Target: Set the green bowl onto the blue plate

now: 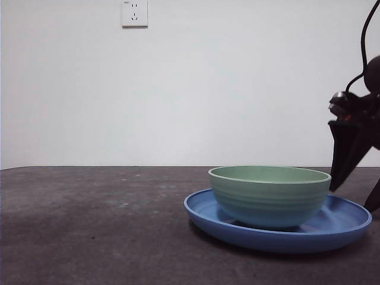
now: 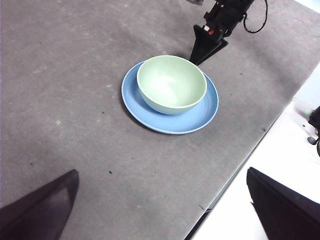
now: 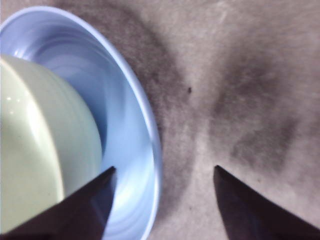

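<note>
one green bowl (image 1: 270,196), one blue plate (image 1: 344,222)

Bystanders on my feed: table, wall, socket.

At twelve o'clock high in my front view I see a white wall socket (image 1: 135,13) on a plain white wall (image 1: 237,89). Below it the dark grey table (image 1: 89,225) fills six o'clock, faintly mottled; toward five o'clock on my left wrist camera, its edge meets a white surface (image 2: 280,150).

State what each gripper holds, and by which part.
Nothing is held. The right gripper is open beside the plate; the bowl sits free on it. The left gripper is open, apart.
</note>
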Tool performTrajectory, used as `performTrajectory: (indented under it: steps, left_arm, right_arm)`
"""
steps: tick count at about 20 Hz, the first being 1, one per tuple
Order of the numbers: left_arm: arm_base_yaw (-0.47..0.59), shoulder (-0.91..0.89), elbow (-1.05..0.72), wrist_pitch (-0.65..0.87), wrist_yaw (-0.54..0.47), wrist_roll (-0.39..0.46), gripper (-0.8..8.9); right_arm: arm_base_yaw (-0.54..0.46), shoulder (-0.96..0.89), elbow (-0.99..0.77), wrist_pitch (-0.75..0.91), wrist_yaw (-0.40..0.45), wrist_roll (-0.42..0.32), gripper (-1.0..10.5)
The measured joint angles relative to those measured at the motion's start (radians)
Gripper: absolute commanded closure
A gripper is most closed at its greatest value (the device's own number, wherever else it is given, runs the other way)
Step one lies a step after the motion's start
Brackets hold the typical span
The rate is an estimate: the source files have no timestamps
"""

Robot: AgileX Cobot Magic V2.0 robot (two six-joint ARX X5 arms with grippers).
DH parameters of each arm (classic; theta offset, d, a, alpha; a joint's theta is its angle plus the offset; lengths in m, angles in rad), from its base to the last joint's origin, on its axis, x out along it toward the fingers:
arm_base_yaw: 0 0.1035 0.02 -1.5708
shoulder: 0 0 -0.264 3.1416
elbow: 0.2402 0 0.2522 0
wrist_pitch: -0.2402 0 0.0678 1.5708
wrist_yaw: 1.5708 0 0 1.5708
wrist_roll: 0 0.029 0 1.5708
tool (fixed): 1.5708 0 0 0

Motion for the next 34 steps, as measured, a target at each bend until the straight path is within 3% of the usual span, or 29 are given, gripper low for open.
performTrajectory:
  steps: [4, 10, 18, 25, 29, 34]
  left_arm:
    - [0.0, 0.0, 0.0, 0.0, 0.0, 0.0, 1.87]
    - [0.0, 0.0, 0.0, 0.0, 0.0, 0.0, 1.87]
    - [0.0, 0.0, 0.0, 0.0, 0.0, 0.0, 1.87]
    - [0.0, 0.0, 0.0, 0.0, 0.0, -0.003, 1.87]
    - [0.0, 0.0, 0.0, 0.0, 0.0, -0.003, 1.87]
    - [0.0, 0.0, 0.0, 0.0, 0.0, -0.003, 1.87]
  right_arm:
    - [0.013, 0.039, 0.0, 0.008, -0.003, 0.0, 7.0]
    - [0.062, 0.058, 0.001, 0.038, -0.015, 0.0, 9.3]
    - [0.071, 0.058, 0.012, 0.02, 0.027, 0.014, 9.4]
    - [0.09, 0.058, 0.142, -0.06, 0.037, 0.041, 9.4]
    - [0.169, 0.058, 0.179, -0.037, 0.033, 0.088, 9.4]
    - [0.282, 0.071, 0.179, 0.081, 0.013, 0.198, 9.4]
